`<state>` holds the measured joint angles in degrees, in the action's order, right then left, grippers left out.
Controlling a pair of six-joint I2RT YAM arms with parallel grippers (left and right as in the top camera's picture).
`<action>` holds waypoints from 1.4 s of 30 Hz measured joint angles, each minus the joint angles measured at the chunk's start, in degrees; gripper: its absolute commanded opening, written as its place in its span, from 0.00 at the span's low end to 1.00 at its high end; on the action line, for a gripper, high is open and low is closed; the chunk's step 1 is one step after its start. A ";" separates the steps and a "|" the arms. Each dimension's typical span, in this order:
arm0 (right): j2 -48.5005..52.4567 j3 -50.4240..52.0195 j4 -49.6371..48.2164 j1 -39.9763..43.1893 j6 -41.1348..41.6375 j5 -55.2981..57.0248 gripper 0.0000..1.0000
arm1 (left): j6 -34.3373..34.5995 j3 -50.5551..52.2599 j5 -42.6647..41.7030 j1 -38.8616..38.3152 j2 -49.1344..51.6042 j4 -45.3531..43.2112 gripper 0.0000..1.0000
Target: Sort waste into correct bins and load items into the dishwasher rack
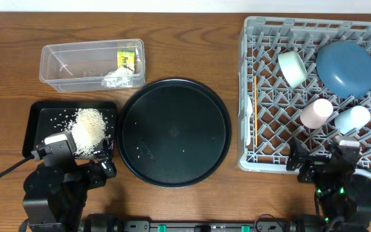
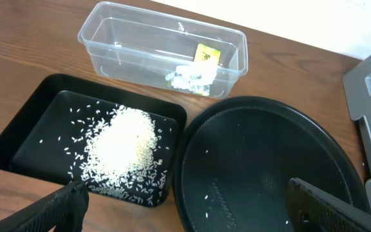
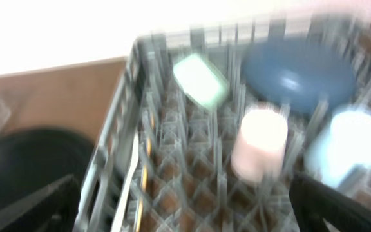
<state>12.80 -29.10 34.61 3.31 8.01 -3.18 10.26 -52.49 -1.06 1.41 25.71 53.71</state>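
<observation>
The grey dishwasher rack (image 1: 245,64) holds a dark blue bowl (image 1: 345,67), a mint-green bowl (image 1: 292,68), a pink cup (image 1: 317,113), a pale blue cup (image 1: 352,119), a chopstick (image 1: 255,109) and a white spoon (image 1: 247,122). The clear tub (image 1: 57,64) holds the yellow-green wrapper (image 1: 127,60) and whitish scraps (image 1: 118,78). The shallow black tray (image 1: 36,119) holds a rice pile (image 1: 89,127). My left gripper (image 2: 195,209) is open and empty near the tray's front edge. My right gripper (image 3: 185,206) is open and empty at the rack's (image 3: 118,122) front edge.
A large round black tray (image 1: 172,132) lies between the bins and the rack, with a few stray rice grains (image 2: 206,196) on it. Bare wooden table (image 1: 192,38) shows behind it. The right wrist view is blurred.
</observation>
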 measured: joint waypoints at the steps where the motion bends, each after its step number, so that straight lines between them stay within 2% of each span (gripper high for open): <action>1: -1.75 2.25 -3.34 0.00 -0.42 -0.02 0.99 | 0.00 0.02 -0.02 0.00 0.00 0.00 0.98; 8: -11.41 19.52 -28.87 -1.33 -2.45 -0.04 0.99 | 0.00 0.09 -0.02 0.00 0.00 0.00 0.98; 12: -12.11 26.40 -38.10 -1.40 -4.17 0.11 0.99 | 0.00 0.09 -0.02 0.00 0.00 0.02 0.98; 16: -12.09 28.74 -30.75 -1.42 -6.16 0.02 0.99 | 0.00 0.09 -0.02 0.00 0.00 0.04 0.98; 42: -11.96 28.72 -30.82 -1.42 -6.60 0.00 0.99 | 0.00 0.11 -0.02 0.00 0.04 0.02 0.98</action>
<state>0.84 -0.38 3.79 1.89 1.41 -3.18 10.26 -52.38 -1.08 1.41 25.76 53.74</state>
